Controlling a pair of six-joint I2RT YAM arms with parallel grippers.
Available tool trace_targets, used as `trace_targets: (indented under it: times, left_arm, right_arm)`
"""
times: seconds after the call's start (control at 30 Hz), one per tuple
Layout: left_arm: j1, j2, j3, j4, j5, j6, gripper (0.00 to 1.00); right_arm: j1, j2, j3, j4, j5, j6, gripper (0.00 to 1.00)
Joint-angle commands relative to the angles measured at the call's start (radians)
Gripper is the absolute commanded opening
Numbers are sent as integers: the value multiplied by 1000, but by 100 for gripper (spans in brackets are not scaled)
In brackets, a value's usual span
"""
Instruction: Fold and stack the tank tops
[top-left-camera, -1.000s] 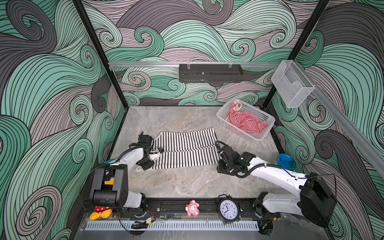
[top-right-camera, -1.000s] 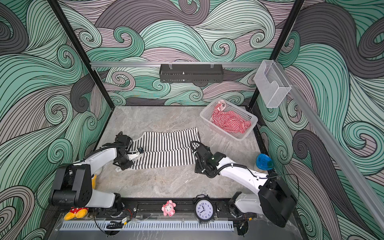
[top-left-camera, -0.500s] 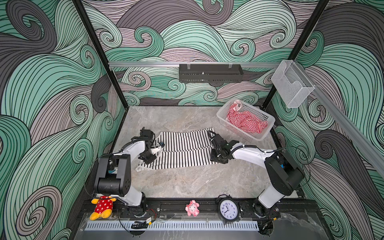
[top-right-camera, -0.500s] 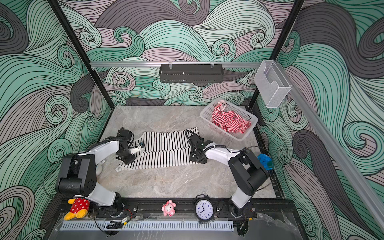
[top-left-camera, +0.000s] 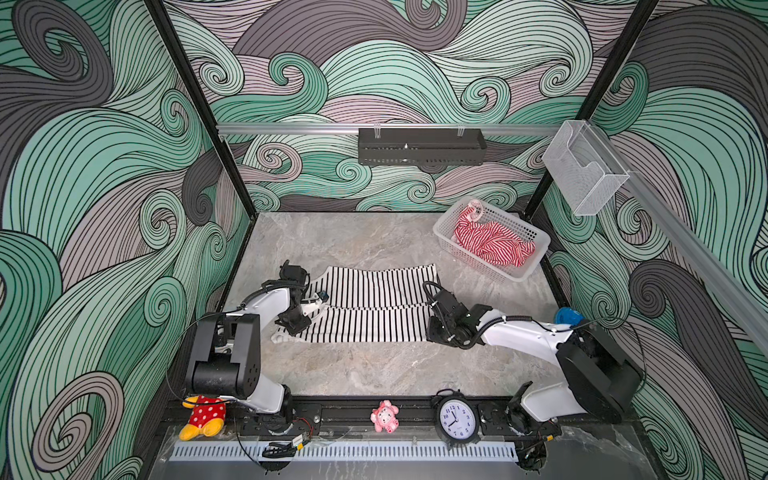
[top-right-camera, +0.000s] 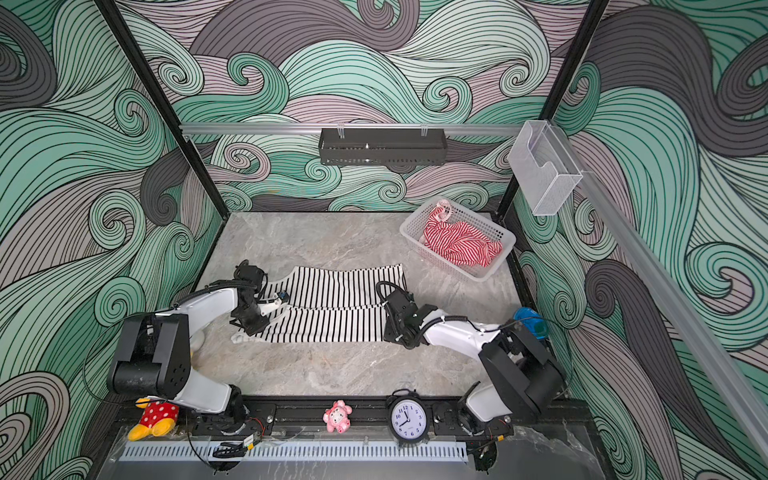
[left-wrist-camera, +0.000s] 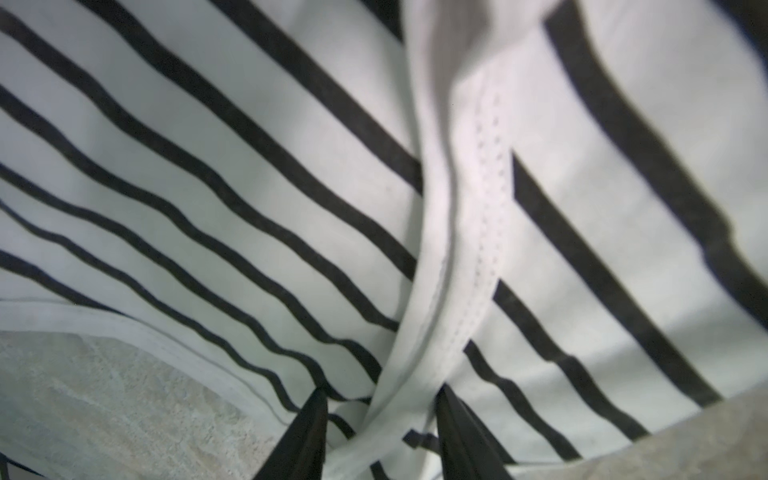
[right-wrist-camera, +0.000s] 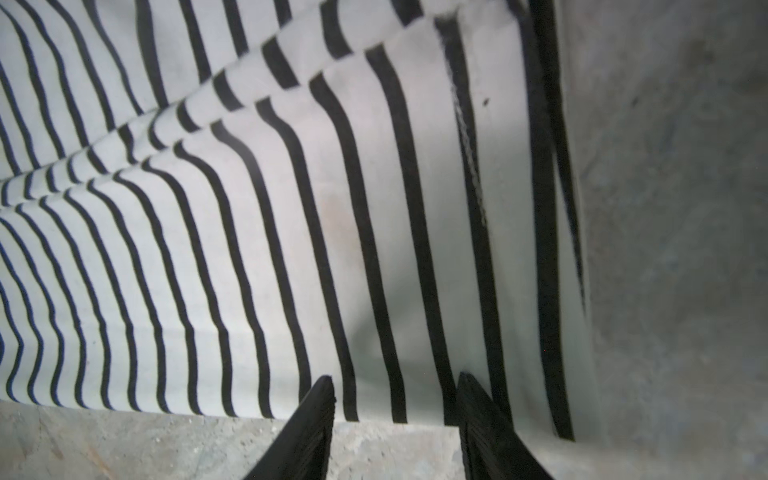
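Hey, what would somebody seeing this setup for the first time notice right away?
Probably the black-and-white tank top spread across the middle of the table, with the left gripper and right gripper at its two ends. Next, the red-and-white tank top crumpled in the white basket at the far right corner. Green swirl-patterned walls surround everything.
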Motion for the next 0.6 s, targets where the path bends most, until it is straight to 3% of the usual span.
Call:
trace_targets:
  times: [0.0,0.37,0.57]
  left_arm:
    - [-9,-28,-27,-97,10,49,45]
    - [-26,-118,-100,-171,5,72,45]
    - [-24,-192,-44,-151,21,3,48]
  right_arm:
    - [42,-27,-85,-145,-8,101,50]
    - [193,-117,-149,-136,-67,249,51]
    - [196,-177,-53,-237,-14,210,53]
